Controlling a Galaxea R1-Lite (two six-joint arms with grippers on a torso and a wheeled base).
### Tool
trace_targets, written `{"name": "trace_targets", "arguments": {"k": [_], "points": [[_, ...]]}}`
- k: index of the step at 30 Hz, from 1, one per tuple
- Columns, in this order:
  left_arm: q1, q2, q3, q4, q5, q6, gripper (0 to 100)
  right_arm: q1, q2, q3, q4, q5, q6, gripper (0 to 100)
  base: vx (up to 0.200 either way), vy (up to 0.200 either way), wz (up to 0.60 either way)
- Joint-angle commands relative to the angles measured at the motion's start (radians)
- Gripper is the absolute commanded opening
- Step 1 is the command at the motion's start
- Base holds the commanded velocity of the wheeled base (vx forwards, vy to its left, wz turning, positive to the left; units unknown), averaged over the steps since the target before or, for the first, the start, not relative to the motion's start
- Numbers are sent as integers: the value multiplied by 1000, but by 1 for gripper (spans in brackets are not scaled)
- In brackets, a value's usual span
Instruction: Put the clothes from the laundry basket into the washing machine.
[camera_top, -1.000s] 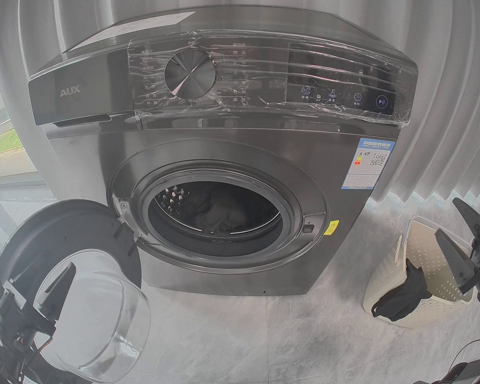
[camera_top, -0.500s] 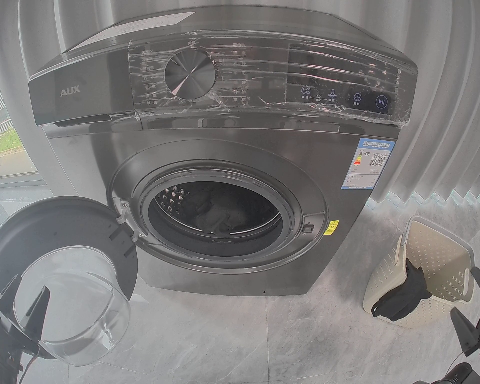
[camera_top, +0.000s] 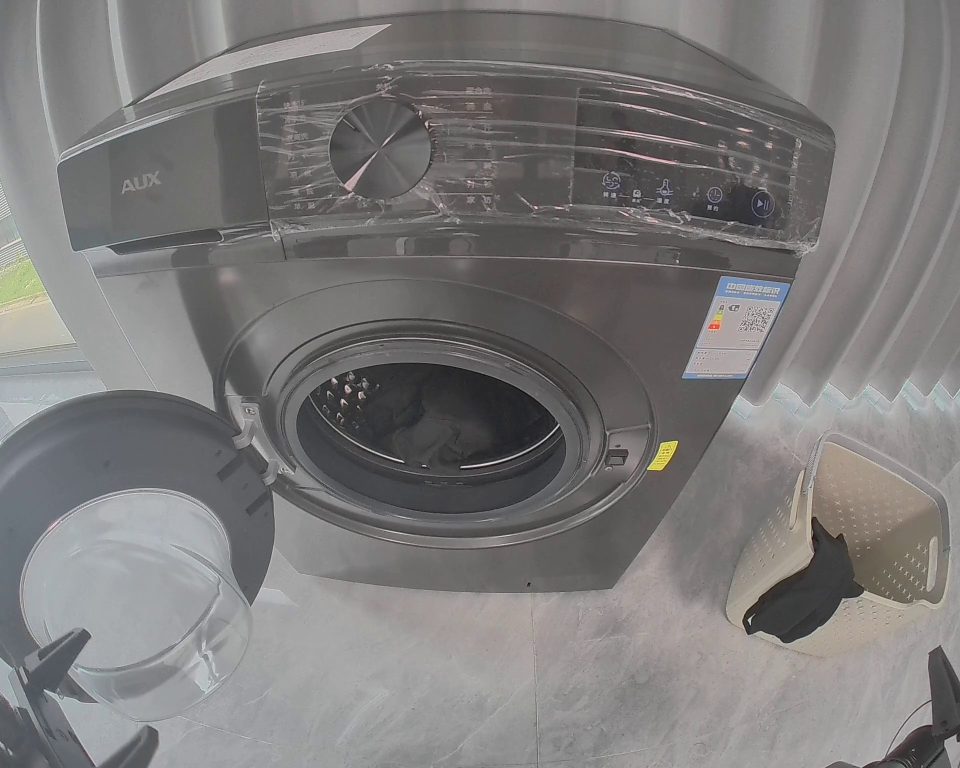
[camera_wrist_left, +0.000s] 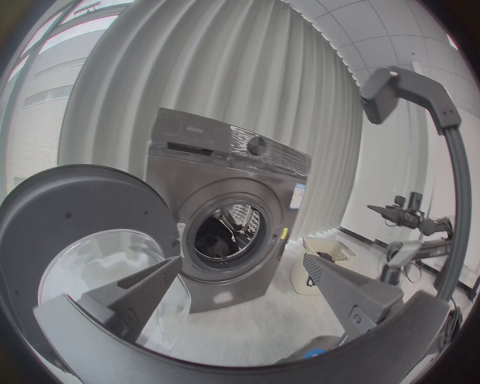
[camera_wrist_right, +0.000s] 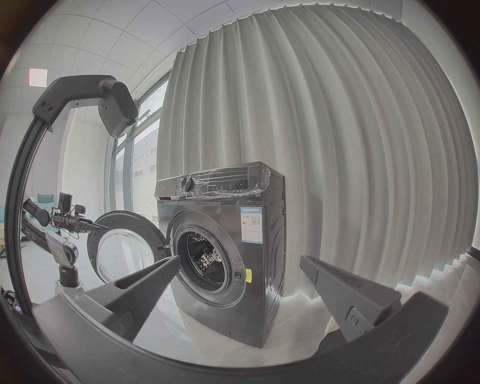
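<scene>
Clothing sits in two places: a black garment (camera_top: 803, 600) hangs over the cream laundry basket's (camera_top: 880, 520) rim at lower right of the head view, and dark clothes (camera_top: 440, 425) lie inside the washing machine (camera_top: 450, 280) drum at centre. The round door (camera_top: 120, 450) stands swung open at lower left, pleated curtains (camera_top: 880, 250) behind. Wrist views make plain what the head view barely catches: left gripper (camera_wrist_left: 241, 259) and right gripper (camera_wrist_right: 240, 260) both spread wide, empty, well apart from the garment

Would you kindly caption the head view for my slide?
Open washing machine with dark clothes inside; one dark garment drapes over the laundry basket rim.
</scene>
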Motion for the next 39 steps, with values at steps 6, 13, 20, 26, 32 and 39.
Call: {"name": "trace_targets", "arguments": {"k": [6, 13, 20, 26, 32, 39], "points": [[73, -99, 19, 237, 299, 179, 100, -1, -8, 49, -19, -2, 1, 100, -200, 0, 0], [73, -99, 19, 235, 334, 127, 100, -3, -8, 49, 50, -28, -4, 100, -114, 0, 0], [71, -99, 19, 235, 334, 64, 100, -1, -8, 49, 162, -193, -48, 100, 0, -114, 0], [71, -99, 19, 235, 331, 32, 100, -1, -8, 49, 233, -339, -47, 100, 0, -167, 0], [71, -99, 19, 238, 336, 29, 100, -38, -7, 49, 296, -430, -47, 100, 0, 0, 0], [71, -99, 19, 246, 333, 25, 100, -104, -80, 49, 351, -318, -57, 100, 0, -57, 0]]}}
